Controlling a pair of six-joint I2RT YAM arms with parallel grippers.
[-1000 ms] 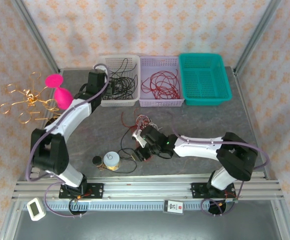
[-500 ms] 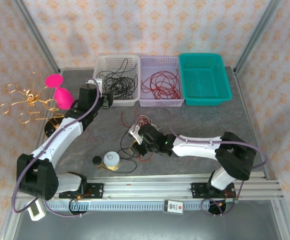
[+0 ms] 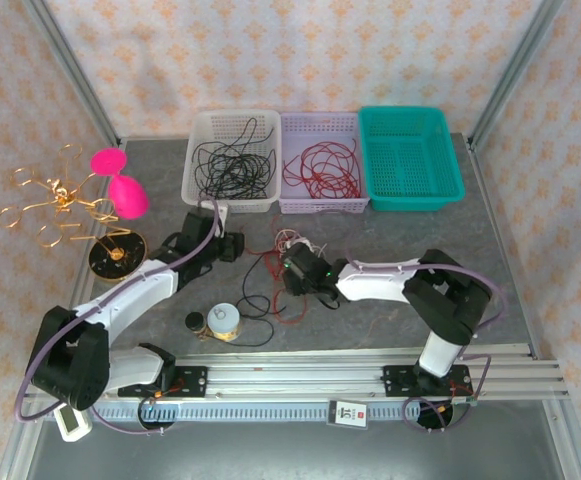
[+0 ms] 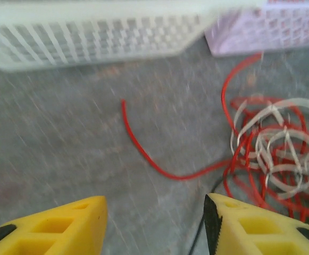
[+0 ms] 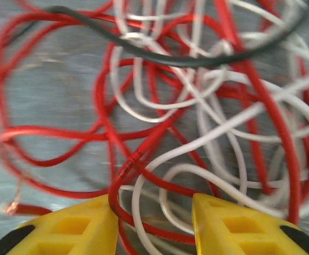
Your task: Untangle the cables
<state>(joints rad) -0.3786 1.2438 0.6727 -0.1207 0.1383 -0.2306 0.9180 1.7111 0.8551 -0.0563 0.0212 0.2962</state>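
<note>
Grey mottled counter [image 3: 410, 245] sits between floral-papered walls, with a white basket [image 3: 232, 206], a lilac basket [image 3: 322, 206] and a teal basket [image 3: 412, 200] in a row along its far edge. The cables [image 3: 275, 262], red, off-white and black, lie tangled at mid-counter. The right gripper [image 5: 154, 223] rests low on the tangle, its jaws part-way apart, with red and off-white strands crossing between its fingers. The left gripper [image 4: 154, 226] hangs just left of the bundle, jaws part-way apart over bare counter, one loose red strand end lying ahead of it.
</note>
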